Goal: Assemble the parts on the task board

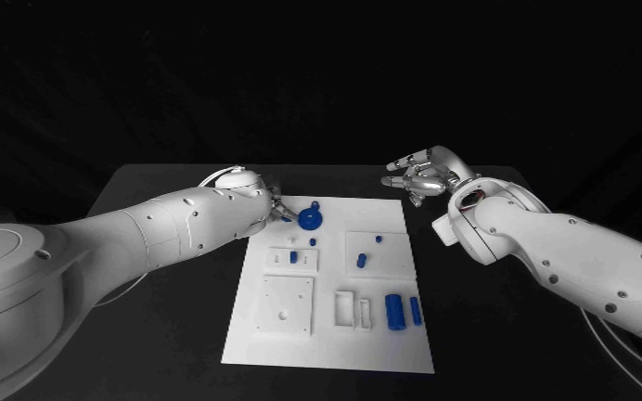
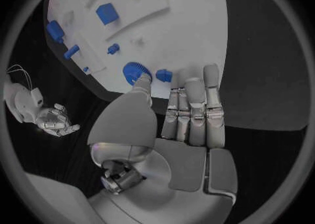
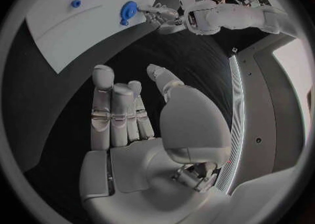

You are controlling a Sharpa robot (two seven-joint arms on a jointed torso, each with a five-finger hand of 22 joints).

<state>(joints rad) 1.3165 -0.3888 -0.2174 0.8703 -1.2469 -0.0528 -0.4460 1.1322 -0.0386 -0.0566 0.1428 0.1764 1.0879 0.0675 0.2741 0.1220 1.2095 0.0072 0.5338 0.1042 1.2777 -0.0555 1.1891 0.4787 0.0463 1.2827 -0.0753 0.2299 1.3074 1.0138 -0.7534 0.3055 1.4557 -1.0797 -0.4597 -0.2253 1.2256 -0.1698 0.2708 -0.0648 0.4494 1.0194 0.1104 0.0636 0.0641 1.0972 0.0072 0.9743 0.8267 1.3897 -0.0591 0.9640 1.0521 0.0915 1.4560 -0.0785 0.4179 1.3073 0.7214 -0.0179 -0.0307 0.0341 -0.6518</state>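
Judging by the task board point(image 1: 327, 327), we are early on: several blue parts lie loose, the gear point(image 1: 311, 219) at its far edge. Our left hand point(image 1: 248, 189) touches that gear with straight fingers; our right hand point(image 1: 426, 174) hovers off-board, fingers apart, holding nothing.

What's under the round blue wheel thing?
The blue gear sits on the white task board, near its far edge. The left hand reaches it, a fingertip at its rim. What is directly beneath the gear is covered.
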